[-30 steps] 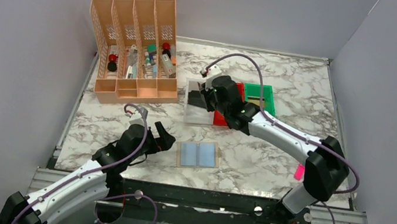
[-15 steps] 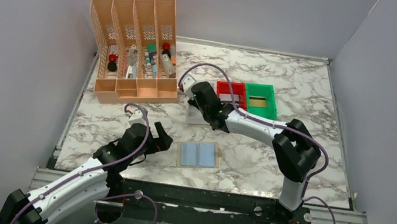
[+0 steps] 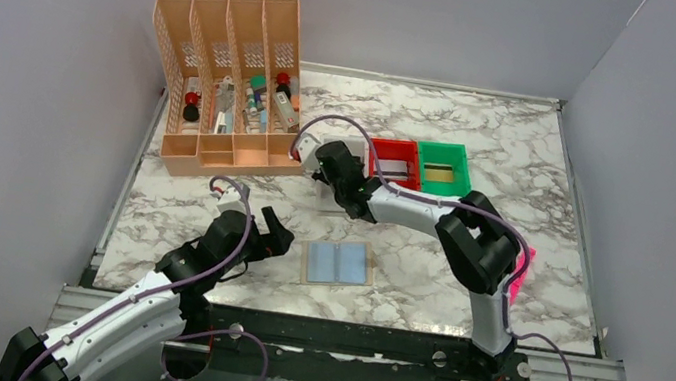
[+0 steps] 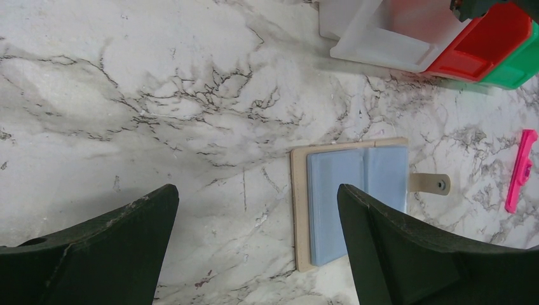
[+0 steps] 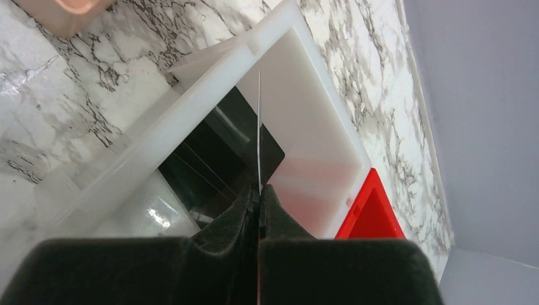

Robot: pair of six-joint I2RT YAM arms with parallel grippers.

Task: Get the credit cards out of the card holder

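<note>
The tan card holder (image 3: pixel 336 263) lies open on the marble, its pale blue lining (image 4: pixel 356 190) up and its tab pointing right. My left gripper (image 3: pixel 279 232) (image 4: pixel 257 190) hovers open just left of it, holding nothing. Over the white bin (image 5: pixel 210 82), my right gripper (image 3: pixel 330 165) (image 5: pixel 259 189) is shut on a thin credit card (image 5: pixel 259 127) seen edge-on, standing upright between the pads. A black credit card (image 5: pixel 216 146) lies inside that bin. In the top view the right gripper hides most of the white bin.
A red bin (image 3: pixel 394 161) and a green bin (image 3: pixel 443 166) stand right of the white one. The tall orange desk organiser (image 3: pixel 230 73) is at the back left. A pink stick (image 3: pixel 516 273) (image 4: pixel 521 168) lies right of the holder, by the right arm.
My right arm has swung left and folded in, carrying the card to the white bin's left side. The left arm and the card holder have not moved.
</note>
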